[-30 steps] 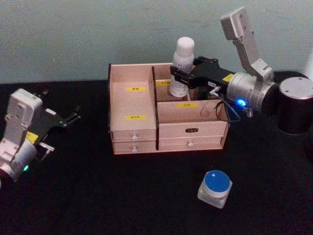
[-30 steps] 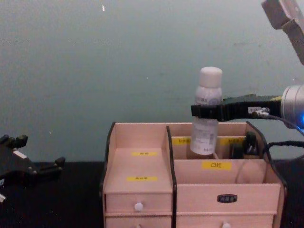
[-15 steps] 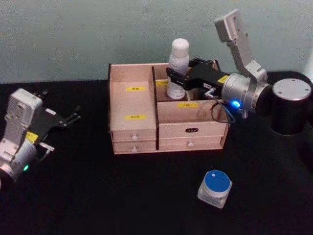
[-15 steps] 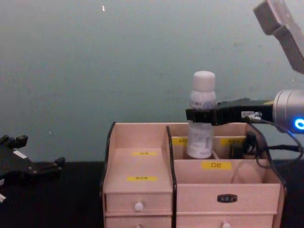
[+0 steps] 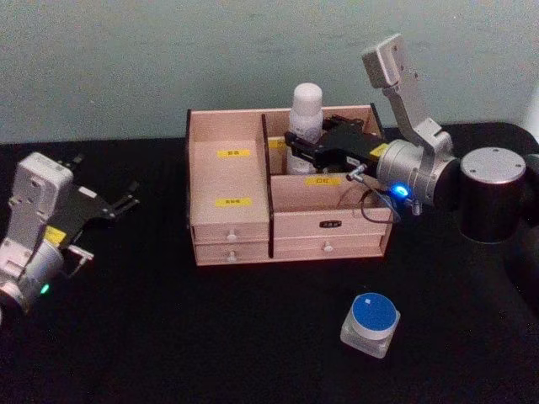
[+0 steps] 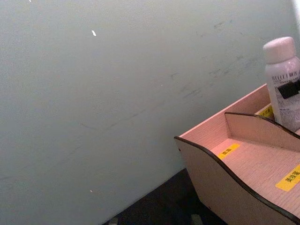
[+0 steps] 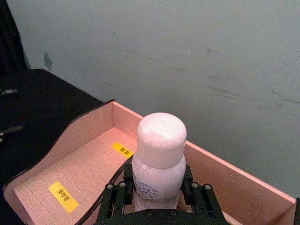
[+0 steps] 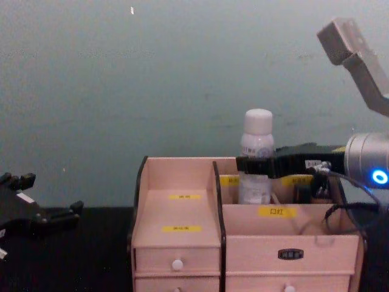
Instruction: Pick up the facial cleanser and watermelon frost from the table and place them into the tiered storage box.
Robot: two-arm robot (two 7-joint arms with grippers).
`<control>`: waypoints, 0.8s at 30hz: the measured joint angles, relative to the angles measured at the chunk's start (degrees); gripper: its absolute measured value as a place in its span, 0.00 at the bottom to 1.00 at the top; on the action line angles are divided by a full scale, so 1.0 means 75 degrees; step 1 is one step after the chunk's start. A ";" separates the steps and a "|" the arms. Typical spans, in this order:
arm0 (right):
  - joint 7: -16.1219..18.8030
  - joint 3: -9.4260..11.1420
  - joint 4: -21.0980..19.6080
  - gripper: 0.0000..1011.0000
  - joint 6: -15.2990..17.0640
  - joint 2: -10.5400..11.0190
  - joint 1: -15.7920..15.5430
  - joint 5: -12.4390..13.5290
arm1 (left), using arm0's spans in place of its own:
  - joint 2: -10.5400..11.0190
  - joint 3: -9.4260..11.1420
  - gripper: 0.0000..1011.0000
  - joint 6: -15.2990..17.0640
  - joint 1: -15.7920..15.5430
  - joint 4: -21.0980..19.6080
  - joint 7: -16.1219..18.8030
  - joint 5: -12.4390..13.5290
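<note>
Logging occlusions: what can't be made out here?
- Chest view: base of the white bottle, held by the right pincer, hidden behind the tiered storage box wall; seated or not, cannot tell.
- Head view: yellow labels, text too small.
- Chest view: left pincer, parked left, cut off by the edge.
- Left wrist view: bottle cut by the edge.

Right gripper (image 5: 301,150) around facial cleanser (image 5: 306,111)

One tiered storage box (image 5: 328,236) stood on the table. One white bottle (image 5: 306,105) rose from the box's rear right part, and one blue-lidded jar (image 5: 370,324) sat in front of the box. The box front showed five yellow labels (image 8: 182,229) and three white knobs (image 5: 232,236). There were two grippers: the left gripper (image 5: 126,200) left of the box, the right gripper (image 5: 296,147) over it.
</note>
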 joint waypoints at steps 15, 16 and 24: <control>-0.0049 0.0016 0.0280 0.59 -0.0083 -0.0141 -0.0088 -0.0135 | 0.0000 0.0000 0.99 0.0000 -0.0001 0.0000 0.0000 0.0000; -0.0059 0.0016 0.0280 0.59 -0.0101 -0.0144 -0.0095 -0.0157 | -0.0001 0.0000 0.99 0.0000 -0.0001 0.0000 0.0000 0.0000; -0.0063 0.0021 0.0280 0.59 -0.0103 -0.0145 -0.0100 -0.0165 | 0.0000 0.0000 0.99 0.0000 0.0000 0.0001 0.0000 0.0000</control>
